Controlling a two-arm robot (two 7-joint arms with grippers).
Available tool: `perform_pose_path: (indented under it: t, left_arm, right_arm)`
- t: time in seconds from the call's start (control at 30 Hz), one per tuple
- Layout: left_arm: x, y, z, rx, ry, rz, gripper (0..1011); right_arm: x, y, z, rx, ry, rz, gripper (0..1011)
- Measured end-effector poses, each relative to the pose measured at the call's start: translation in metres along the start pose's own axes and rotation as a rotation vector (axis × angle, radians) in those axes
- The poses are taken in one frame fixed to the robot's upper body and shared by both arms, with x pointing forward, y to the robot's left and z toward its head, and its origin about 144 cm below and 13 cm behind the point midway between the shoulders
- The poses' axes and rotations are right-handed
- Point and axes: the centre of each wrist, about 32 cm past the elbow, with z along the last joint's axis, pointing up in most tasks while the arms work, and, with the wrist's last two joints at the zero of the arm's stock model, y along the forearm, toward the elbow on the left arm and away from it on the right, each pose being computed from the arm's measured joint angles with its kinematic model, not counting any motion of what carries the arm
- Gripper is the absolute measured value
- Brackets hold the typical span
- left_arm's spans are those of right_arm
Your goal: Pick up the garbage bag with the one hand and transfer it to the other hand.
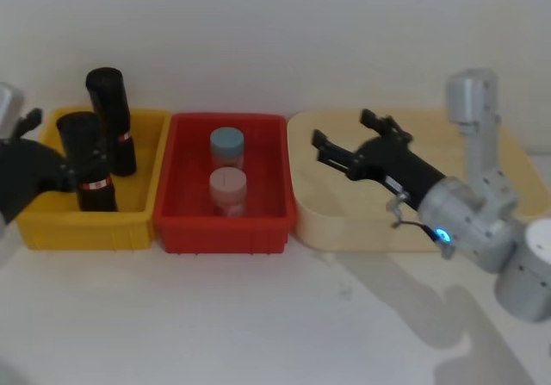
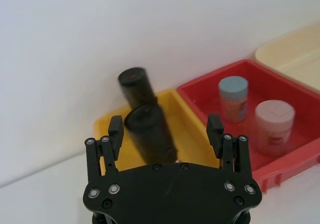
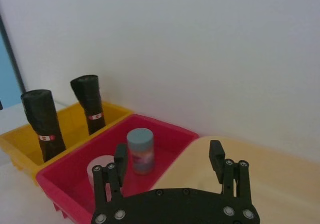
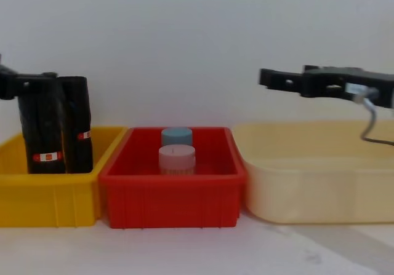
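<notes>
Two garbage bag rolls, tall, black and each with a red-and-white label band, stand upright in the yellow bin (image 1: 138, 221). The nearer garbage bag (image 1: 86, 165) (image 2: 150, 134) (image 4: 42, 124) sits just beyond the fingertips of my left gripper (image 1: 52, 148) (image 2: 165, 129) (image 4: 24, 83), which is open. The farther roll (image 1: 112, 114) (image 4: 80, 124) stands just behind it. My right gripper (image 1: 340, 139) (image 3: 168, 155) (image 4: 266, 77) hovers open and empty above the cream tray (image 1: 482, 135), pointing toward the red bin.
Between the yellow bin and the cream tray sits a red bin (image 1: 185, 230) holding a short blue-grey cylinder (image 1: 227, 146) and a short pink cylinder (image 1: 228, 189). A white wall rises close behind the bins. White tabletop (image 1: 258, 316) lies in front.
</notes>
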Motion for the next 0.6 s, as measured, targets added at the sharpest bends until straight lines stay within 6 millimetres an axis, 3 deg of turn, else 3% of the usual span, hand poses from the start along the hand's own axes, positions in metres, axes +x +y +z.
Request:
perform_pose_path:
  t: [0.23,0.6]
  left_arm:
    - [0.019,0.004,-0.009,0.006,0.037,0.009,1001]
    - [0.027,0.002,-0.02,-0.006,0.094,-0.015,1001]
  right_arm:
    - [-0.002,0.033,0.011,-0.033,-0.017,0.056,1000]
    - [-0.005,0.057,0.02,-0.084,-0.029,0.099,1000]
